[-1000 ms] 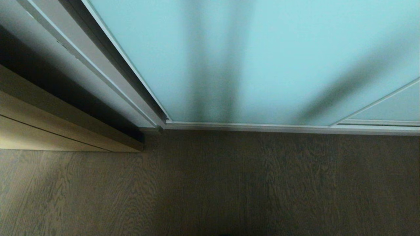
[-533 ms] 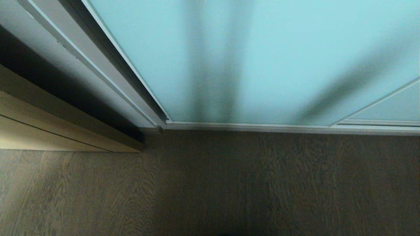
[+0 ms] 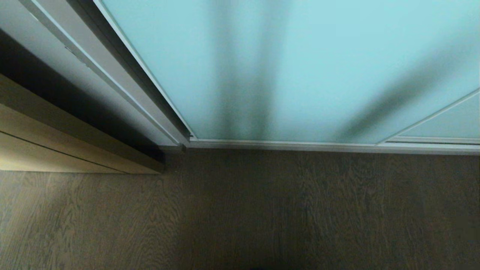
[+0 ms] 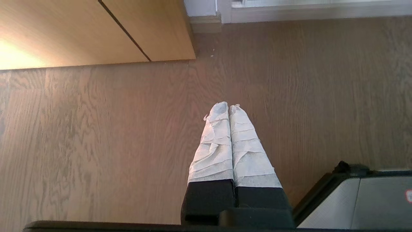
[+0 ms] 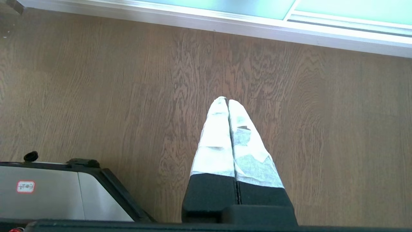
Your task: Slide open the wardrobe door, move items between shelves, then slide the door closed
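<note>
Two grippers, both with jaws pressed together and empty: the left gripper (image 4: 229,106) and the right gripper (image 5: 227,99) each hang pointing down over the wooden floor (image 3: 262,210), neither showing in the head view.

One sliding wardrobe door (image 3: 300,67): frosted aqua glass in a slim pale frame, standing straight ahead, shut across the opening, its bottom rail meeting the floor. Likely heavy but free-running on its track; the glass is smooth and offers no grip, and is probably fragile. Best taken at the upright frame edge on the robot's left, pushed sideways.

One light wooden door (image 3: 56,150), at the left, just beside that edge; it may crowd an arm working there.

Cushion and shelves: hidden behind the glass.

One robot base (image 5: 48,190), low beside both grippers.
</note>
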You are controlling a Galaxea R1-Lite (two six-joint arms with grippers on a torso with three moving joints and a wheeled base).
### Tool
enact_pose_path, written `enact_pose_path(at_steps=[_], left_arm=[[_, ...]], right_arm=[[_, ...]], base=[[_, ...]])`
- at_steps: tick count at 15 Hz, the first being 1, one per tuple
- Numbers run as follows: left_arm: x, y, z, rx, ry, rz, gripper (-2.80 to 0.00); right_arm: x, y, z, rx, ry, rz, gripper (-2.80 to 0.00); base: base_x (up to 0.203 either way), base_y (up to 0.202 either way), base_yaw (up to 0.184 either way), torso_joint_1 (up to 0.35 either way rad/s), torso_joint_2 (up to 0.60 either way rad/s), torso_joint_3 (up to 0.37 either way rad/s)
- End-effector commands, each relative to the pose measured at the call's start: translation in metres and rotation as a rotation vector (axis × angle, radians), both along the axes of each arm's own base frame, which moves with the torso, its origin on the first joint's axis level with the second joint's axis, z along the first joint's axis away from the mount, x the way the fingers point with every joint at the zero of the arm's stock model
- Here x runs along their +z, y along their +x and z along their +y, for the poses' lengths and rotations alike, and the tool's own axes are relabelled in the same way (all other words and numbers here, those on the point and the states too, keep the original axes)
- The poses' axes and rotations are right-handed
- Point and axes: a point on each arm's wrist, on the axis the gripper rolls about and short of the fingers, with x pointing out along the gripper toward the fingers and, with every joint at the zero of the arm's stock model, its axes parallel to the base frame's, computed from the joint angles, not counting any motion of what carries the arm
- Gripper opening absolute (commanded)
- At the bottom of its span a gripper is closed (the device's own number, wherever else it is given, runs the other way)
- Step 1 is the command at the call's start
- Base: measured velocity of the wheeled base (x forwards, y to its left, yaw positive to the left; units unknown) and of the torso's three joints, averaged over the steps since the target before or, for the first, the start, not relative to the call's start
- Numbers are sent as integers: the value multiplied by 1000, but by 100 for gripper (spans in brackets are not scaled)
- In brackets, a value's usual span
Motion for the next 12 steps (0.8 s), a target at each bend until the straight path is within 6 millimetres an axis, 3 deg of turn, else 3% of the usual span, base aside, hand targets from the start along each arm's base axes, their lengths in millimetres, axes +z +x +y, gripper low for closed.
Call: enact_pose_path(at_steps=[1, 12], left_arm=[[-1, 1, 0, 0, 0, 7, -280], [-1, 1, 0, -1, 0, 7, -280]], right_arm=[[0, 0, 0, 2, 0, 1, -280], [0, 0, 0, 0, 12, -1, -280]], base=[[0, 0, 0, 0, 0, 0], [0, 0, 0, 0, 0, 0]])
